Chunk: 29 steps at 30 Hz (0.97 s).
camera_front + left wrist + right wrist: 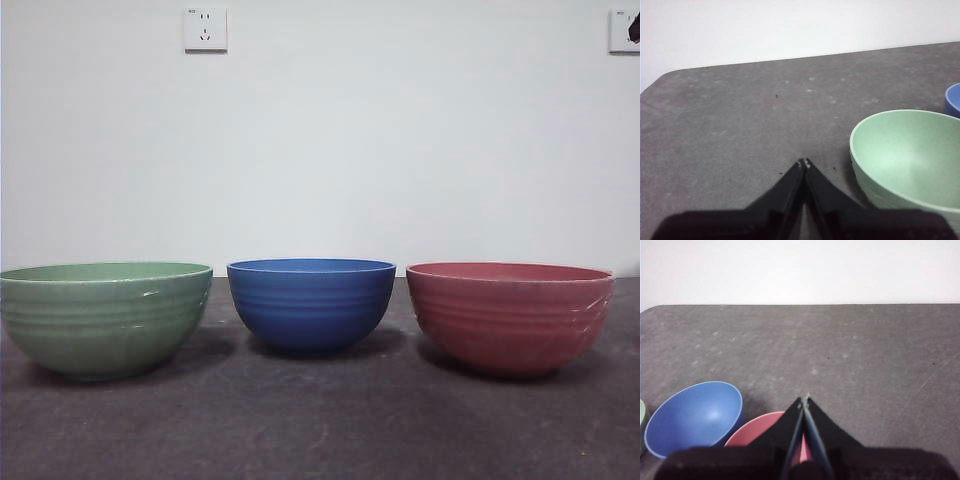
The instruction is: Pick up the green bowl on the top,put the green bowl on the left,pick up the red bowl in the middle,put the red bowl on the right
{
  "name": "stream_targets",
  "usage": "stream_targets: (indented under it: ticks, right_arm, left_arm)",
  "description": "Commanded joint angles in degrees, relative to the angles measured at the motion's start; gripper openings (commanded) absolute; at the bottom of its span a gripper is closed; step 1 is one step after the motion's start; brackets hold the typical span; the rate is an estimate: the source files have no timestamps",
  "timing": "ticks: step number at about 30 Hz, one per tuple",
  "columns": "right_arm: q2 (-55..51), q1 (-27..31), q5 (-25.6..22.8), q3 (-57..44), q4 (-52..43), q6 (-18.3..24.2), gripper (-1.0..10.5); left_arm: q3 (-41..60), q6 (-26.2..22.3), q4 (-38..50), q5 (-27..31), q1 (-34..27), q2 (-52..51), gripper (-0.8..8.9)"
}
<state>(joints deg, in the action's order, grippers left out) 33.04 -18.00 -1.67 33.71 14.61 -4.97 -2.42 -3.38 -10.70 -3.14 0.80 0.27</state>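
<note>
We see the green bowl point(105, 318), blue bowl point(311, 303) and red bowl point(510, 316) side by side, apart, on the table point(320, 430); left hand point(804, 162) and right hand point(804, 400) both closed, empty.

No readable text, tiny marks on the wall sockets point(205, 29) too small to read

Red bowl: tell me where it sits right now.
In the front view the red bowl stands on the table's right side, beside the blue bowl without touching it; the shut right gripper hangs above it.
</note>
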Motion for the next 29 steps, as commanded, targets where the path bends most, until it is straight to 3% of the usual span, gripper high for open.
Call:
stream_targets:
  ticks: [1, 29]
  right_arm:
    - [0.0, 0.0, -0.2, -0.1, 0.2, -0.5, 0.0]
    - [-2.8, -0.4, -0.5, -0.2, 4.3, -0.3, 0.0]
  left_arm:
    - [1.0, 1.6, -0.7, 0.2, -0.2, -0.2, -0.01]
    - [1.0, 1.9, -3.3, 0.1, -0.1, -0.1, -0.01]
